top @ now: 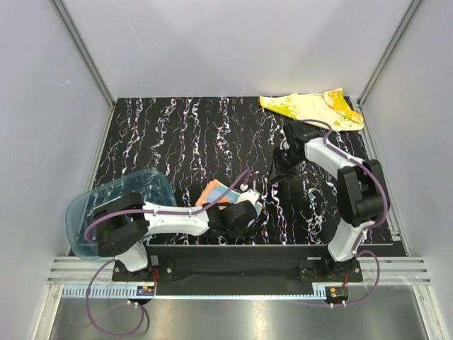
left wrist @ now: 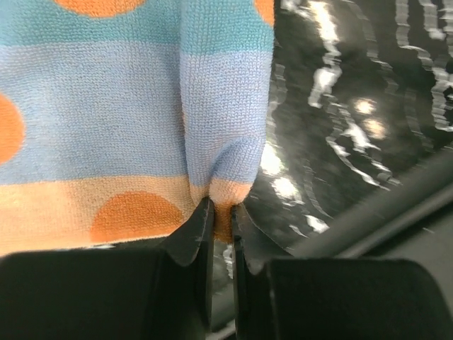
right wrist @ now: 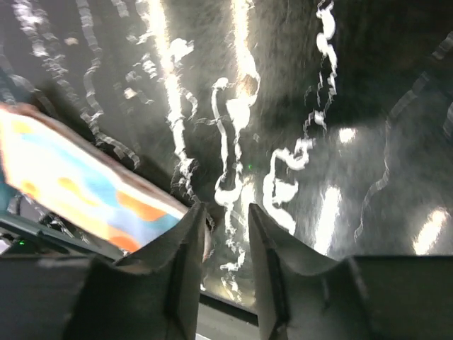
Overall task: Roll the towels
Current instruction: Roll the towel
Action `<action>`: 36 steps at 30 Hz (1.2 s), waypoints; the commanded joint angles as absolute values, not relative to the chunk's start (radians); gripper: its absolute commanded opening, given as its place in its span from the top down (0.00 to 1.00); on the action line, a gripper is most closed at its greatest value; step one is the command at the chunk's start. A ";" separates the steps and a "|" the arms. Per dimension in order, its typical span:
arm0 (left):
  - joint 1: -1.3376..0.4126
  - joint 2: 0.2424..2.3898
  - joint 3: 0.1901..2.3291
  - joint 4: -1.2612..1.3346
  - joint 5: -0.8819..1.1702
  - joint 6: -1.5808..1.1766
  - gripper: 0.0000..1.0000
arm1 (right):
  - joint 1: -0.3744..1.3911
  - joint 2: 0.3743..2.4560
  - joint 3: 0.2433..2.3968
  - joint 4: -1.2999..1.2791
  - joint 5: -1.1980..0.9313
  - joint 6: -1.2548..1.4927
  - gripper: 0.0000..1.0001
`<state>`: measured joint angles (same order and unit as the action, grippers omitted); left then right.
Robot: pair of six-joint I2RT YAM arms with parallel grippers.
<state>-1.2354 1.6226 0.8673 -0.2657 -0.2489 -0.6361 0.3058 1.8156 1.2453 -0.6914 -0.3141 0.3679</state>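
The orange-pink towel (top: 214, 193) with pale blue patches lies folded near the front middle of the table. My left gripper (top: 246, 207) is shut on a pinched fold at its edge (left wrist: 225, 191), and the towel covers the left side of the left wrist view. The yellow towel (top: 311, 106) lies crumpled at the back right corner. My right gripper (top: 276, 172) hangs low over bare table between the two towels, its jaws a little apart and empty (right wrist: 226, 219). The orange-pink towel also shows in the right wrist view (right wrist: 71, 180), to the left of the fingers.
A translucent teal-blue tray (top: 152, 177) sits at the front left, over the left arm's base. The black marbled table (top: 184, 134) is walled by grey panels on three sides. A metal rail (top: 233, 269) runs along the near edge.
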 commanded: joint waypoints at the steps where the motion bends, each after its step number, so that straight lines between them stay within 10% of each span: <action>1: -1.213 1.588 0.799 -0.160 -0.017 -0.702 1.00 | 0.304 1.698 1.212 -0.716 -0.284 0.390 0.59; 20: -0.936 1.497 0.328 0.864 0.446 -1.366 1.00 | 0.305 1.298 0.844 -0.505 -0.644 0.535 0.43; 36: -0.931 1.580 0.137 0.963 0.315 -1.643 1.00 | 0.489 1.302 0.600 -0.189 -0.612 0.695 0.42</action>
